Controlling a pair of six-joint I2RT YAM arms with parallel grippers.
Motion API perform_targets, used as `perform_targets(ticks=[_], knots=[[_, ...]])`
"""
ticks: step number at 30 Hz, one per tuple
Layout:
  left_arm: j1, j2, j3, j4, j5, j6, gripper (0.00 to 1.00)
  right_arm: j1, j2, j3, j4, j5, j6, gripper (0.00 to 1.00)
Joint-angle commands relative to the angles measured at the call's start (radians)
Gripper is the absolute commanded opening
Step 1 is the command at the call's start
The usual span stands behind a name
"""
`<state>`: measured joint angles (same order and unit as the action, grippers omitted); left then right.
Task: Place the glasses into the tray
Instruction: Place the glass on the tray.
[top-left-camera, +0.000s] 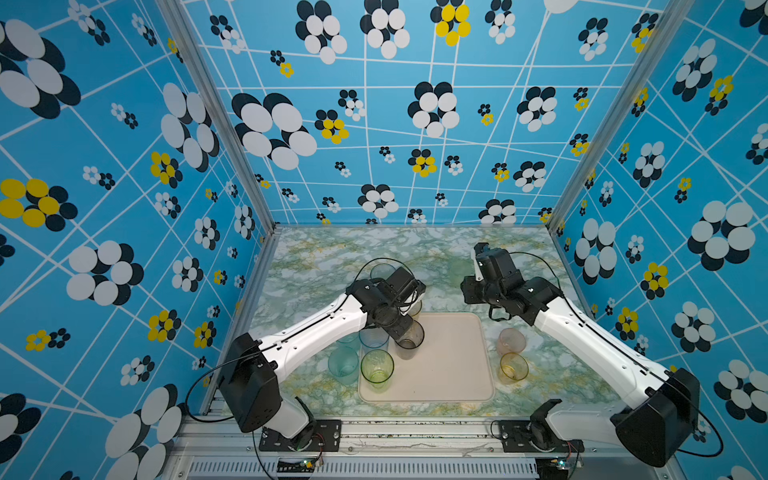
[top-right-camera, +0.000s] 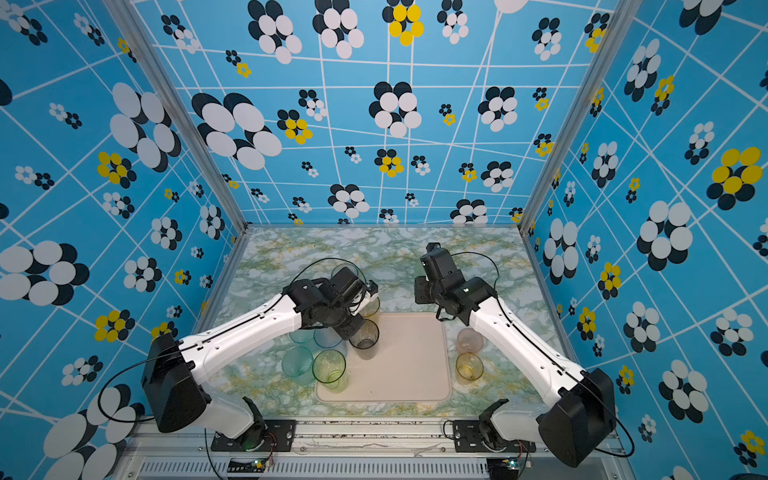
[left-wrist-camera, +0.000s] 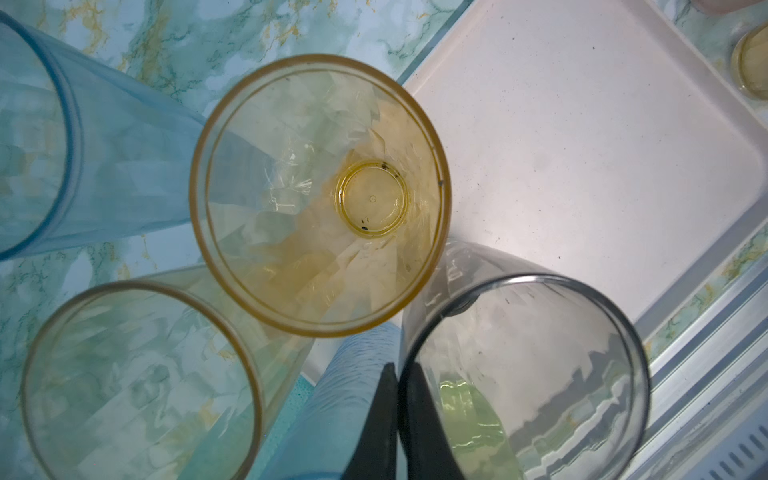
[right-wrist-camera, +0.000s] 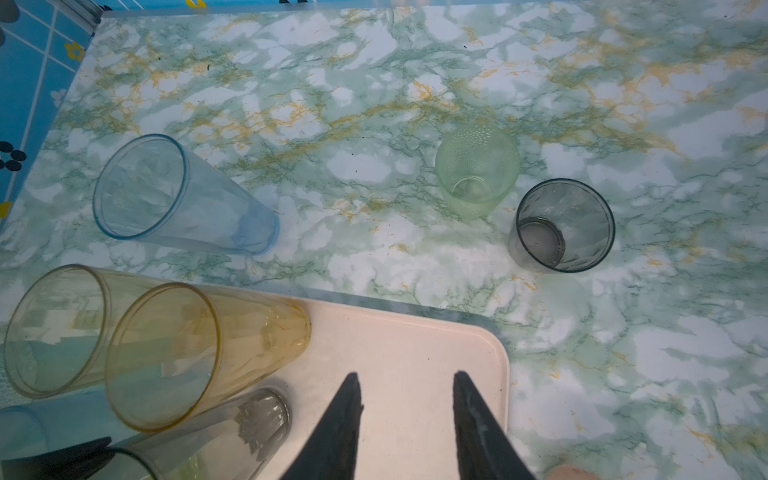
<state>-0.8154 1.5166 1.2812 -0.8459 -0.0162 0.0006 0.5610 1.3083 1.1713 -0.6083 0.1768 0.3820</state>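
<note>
The cream-pink tray (top-left-camera: 449, 361) lies at the table's front middle. My left gripper (left-wrist-camera: 400, 374) is shut on the rim of a tall smoky grey glass (top-left-camera: 409, 341), which stands upright in the tray's left part (left-wrist-camera: 582, 145). One finger is inside the wall and one outside. A yellow-green glass (top-left-camera: 377, 366) stands at the tray's front left. An amber glass (left-wrist-camera: 320, 195) is at the tray's far left corner. My right gripper (right-wrist-camera: 405, 376) hangs open over the tray's far right corner with nothing between its fingers.
Left of the tray stand two teal glasses (top-left-camera: 343, 363), and in its left part a blue glass (top-left-camera: 374, 338) and a yellowish glass (left-wrist-camera: 141, 382). A pink glass (top-left-camera: 511, 340) and a short amber glass (top-left-camera: 514, 367) stand to its right. Behind it are a tall blue glass (right-wrist-camera: 166, 195), a pale green glass (right-wrist-camera: 478, 170) and a short grey glass (right-wrist-camera: 561, 226).
</note>
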Motion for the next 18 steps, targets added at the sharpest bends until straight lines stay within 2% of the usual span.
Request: perform_targets(ticks=[1,4,18], knots=[[0.009,0.004,0.004,-0.037,-0.019,0.001,0.12,-0.003,0.008,0.022,0.018,-0.013,-0.003,0.39],[0.009,-0.002,0.007,-0.041,-0.018,0.001,0.18,-0.004,0.011,0.024,0.017,-0.017,-0.002,0.4],[0.008,-0.049,0.02,-0.035,-0.025,0.005,0.24,-0.005,0.029,0.042,0.008,-0.029,-0.005,0.39]])
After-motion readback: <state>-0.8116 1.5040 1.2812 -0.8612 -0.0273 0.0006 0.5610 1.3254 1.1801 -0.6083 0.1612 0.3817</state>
